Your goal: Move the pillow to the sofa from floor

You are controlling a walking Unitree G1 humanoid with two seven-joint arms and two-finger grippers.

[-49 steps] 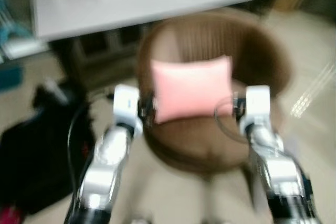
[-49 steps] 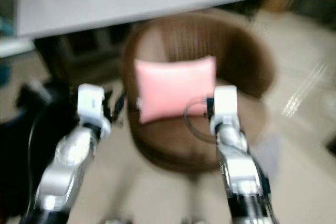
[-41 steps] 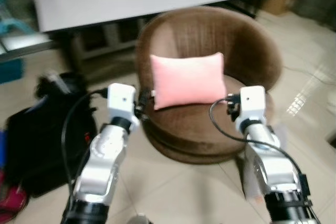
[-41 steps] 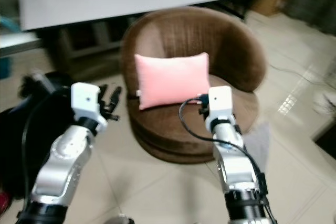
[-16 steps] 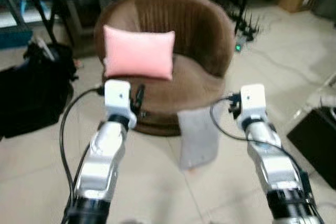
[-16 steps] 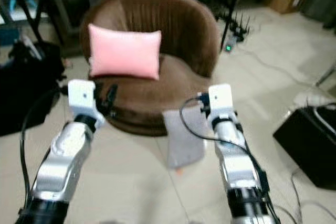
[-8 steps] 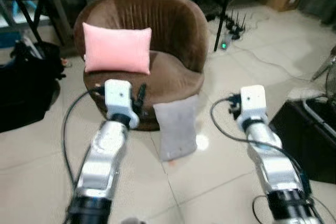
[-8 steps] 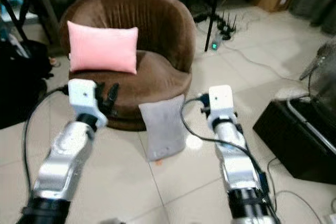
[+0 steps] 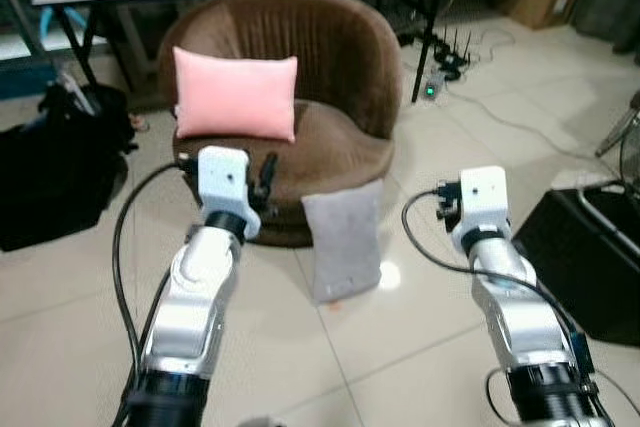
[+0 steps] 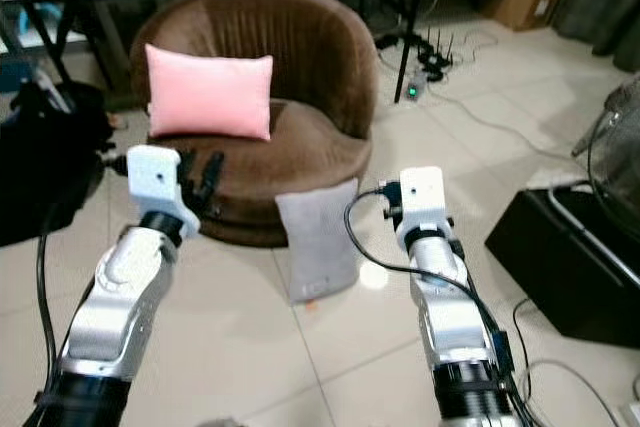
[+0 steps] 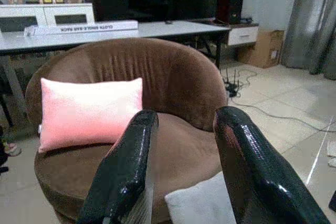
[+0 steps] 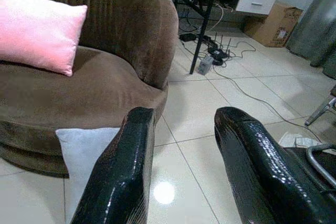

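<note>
Grey pillow (image 9: pixel 343 240) upright on floor (image 9: pixel 400 327) against brown sofa (image 9: pixel 330 57), pink pillow (image 9: pixel 236 94) on seat, left gripper (image 11: pixel 181 182) and right gripper (image 12: pixel 184 182) both released, empty

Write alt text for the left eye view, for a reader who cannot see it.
A grey pillow stands on the tiled floor, leaning against the front of a round brown sofa chair that holds a pink pillow. The robot's two silver arms reach forward, the left pincer before the seat, both empty. A black bag lies left.
</note>
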